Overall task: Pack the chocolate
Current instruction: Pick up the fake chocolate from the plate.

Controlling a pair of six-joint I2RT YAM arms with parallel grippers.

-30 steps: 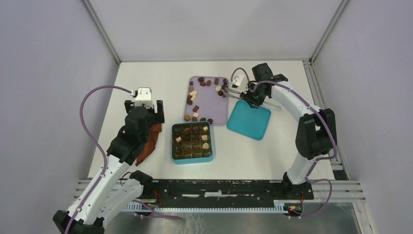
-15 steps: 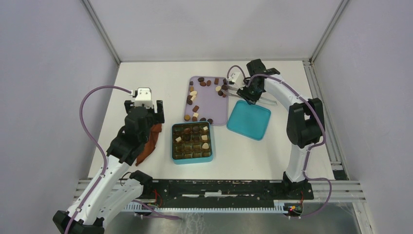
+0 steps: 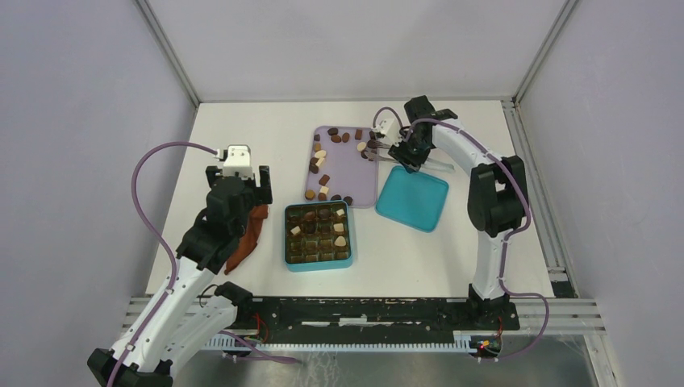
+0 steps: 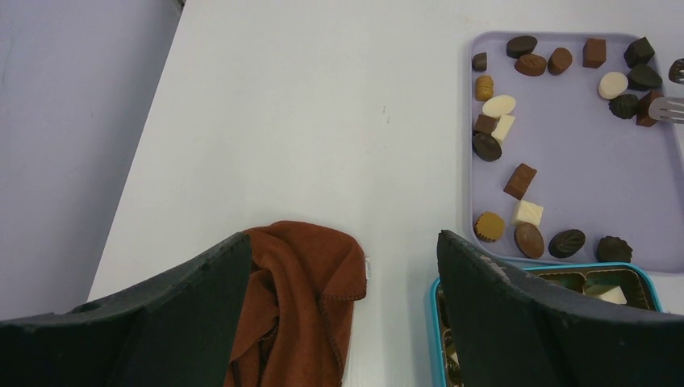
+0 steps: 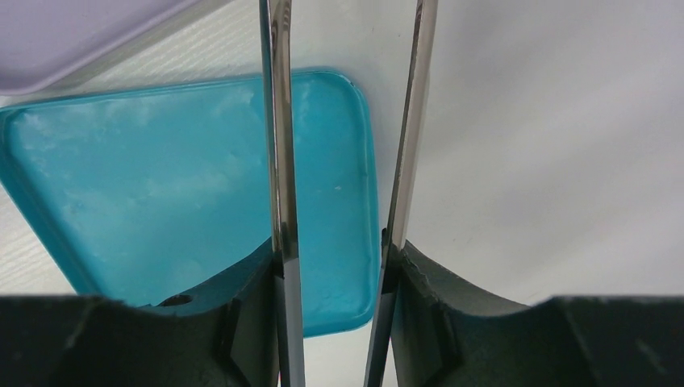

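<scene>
Clamped tongs (image 5: 274, 161) in right end effector (image 5: 331, 270); spread left end effector (image 4: 343, 242) wide. Judged chocolate (image 4: 520, 181) light, fragile, best pinched at sides.

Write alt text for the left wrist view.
A lilac tray of scattered chocolate pieces, dark, brown and cream, lies upper right on a white table. Below, between the open left tool's fingers: a crumpled reddish-brown cloth and the teal box's corner. Metal tongs reach in at the right edge.

Open table (image 3: 242, 137) left of purple tray (image 3: 355, 173), chocolate (image 4: 519, 181) scattered inside, cloth (image 3: 246, 234) just left of teal box (image 3: 286, 238)
</scene>
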